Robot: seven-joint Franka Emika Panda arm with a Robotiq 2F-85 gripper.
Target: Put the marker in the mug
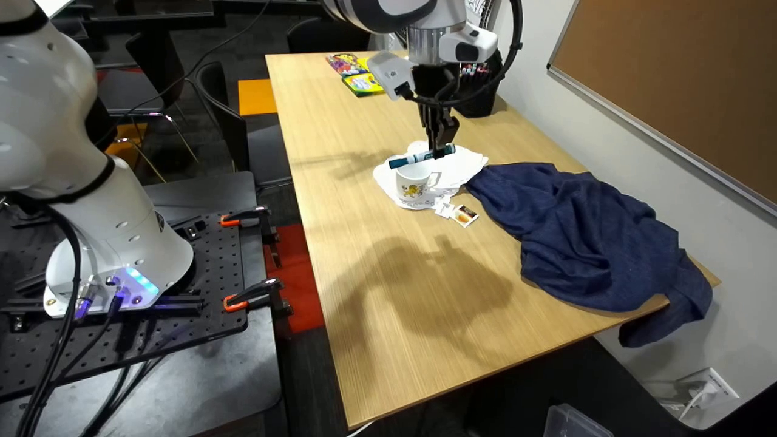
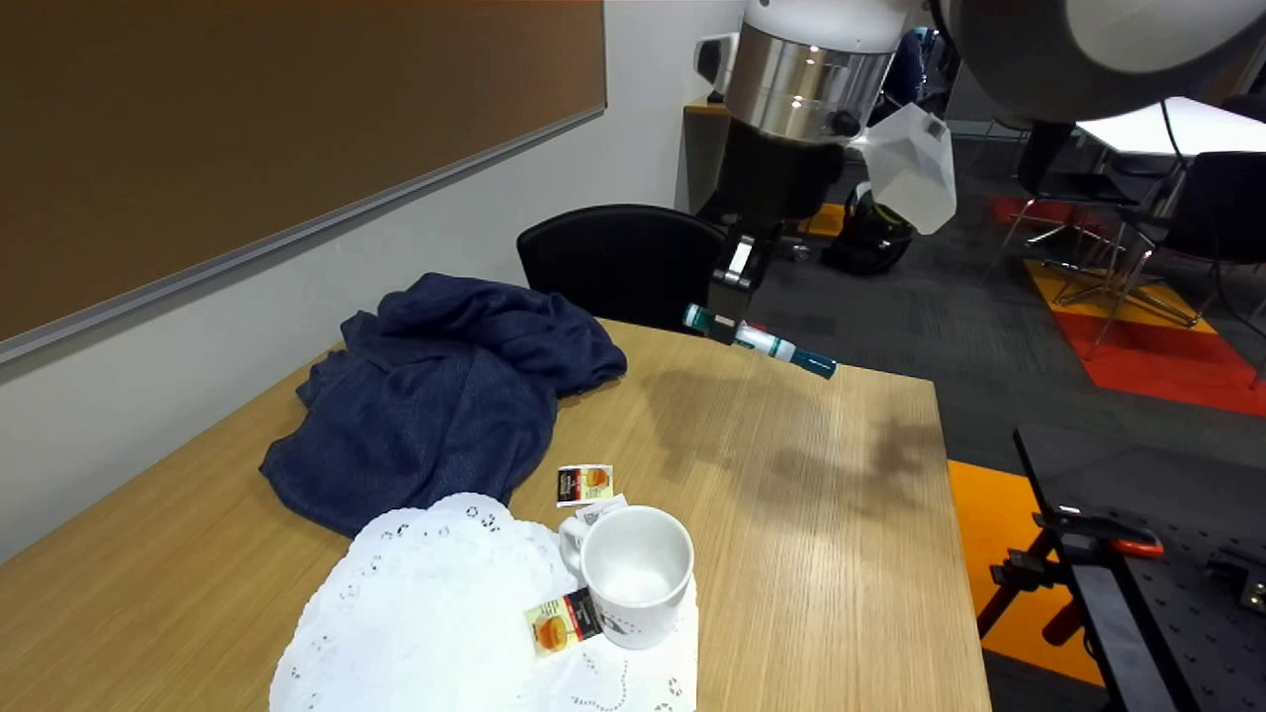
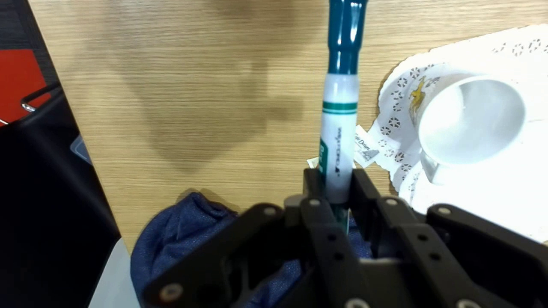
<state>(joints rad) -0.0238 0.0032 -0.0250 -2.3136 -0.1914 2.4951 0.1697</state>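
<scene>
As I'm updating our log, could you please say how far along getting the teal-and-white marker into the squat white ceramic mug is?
Done: the marker is off the pale wooden table. In hand: the black two-fingered gripper holds it slanted; in the wrist view, the mug sits off to one side. Left: the mug holds no marker, so probably swing over, tip upright, lower and release.

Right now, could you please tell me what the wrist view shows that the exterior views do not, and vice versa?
Only the wrist view shows distinct lettering on the marker, too small to read elsewhere. Only the exterior views show the corkboard and the arm. All share the mug, the cloth, the table and the hand shut on the marker.
</scene>
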